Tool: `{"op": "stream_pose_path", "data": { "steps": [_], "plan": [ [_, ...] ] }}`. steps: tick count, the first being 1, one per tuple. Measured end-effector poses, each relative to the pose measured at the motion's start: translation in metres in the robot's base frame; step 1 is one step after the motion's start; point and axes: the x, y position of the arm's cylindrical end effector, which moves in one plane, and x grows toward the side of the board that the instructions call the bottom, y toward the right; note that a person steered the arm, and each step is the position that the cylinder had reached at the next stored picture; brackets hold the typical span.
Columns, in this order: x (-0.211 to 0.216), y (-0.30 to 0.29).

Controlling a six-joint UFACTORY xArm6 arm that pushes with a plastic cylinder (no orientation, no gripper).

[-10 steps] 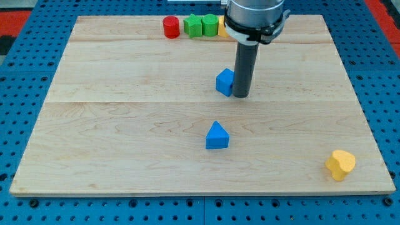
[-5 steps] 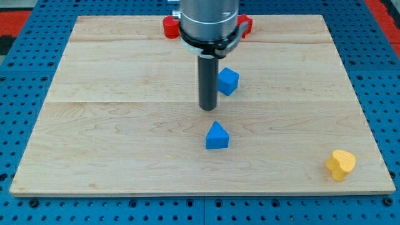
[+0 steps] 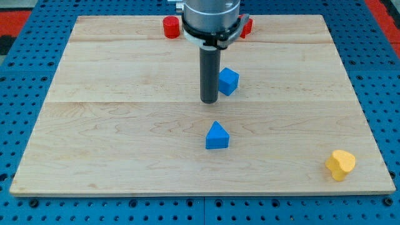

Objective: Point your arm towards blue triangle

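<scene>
The blue triangle (image 3: 217,136) lies on the wooden board (image 3: 125,125), a little below the board's middle. My tip (image 3: 209,100) rests on the board just above the triangle and slightly to its left, with a small gap between them. A blue cube (image 3: 228,81) sits right beside the rod, on its right side, close to it or touching.
A red cylinder (image 3: 170,27) stands at the board's top edge, left of the arm. Another red block (image 3: 246,26) shows at the top, right of the arm. A yellow block (image 3: 340,164) lies near the bottom right corner. The arm hides other blocks at the top.
My tip swung left from the blue cube's right side to its left side and came toward the triangle, then drew back slightly. The blue cube stayed where it was.
</scene>
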Motion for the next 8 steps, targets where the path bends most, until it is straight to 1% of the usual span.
{"op": "stream_pose_path", "data": {
  "steps": [2,6,7,8],
  "plan": [
    [0.004,0.04],
    [0.004,0.04],
    [0.014,0.048],
    [0.04,0.065]
  ]
}}
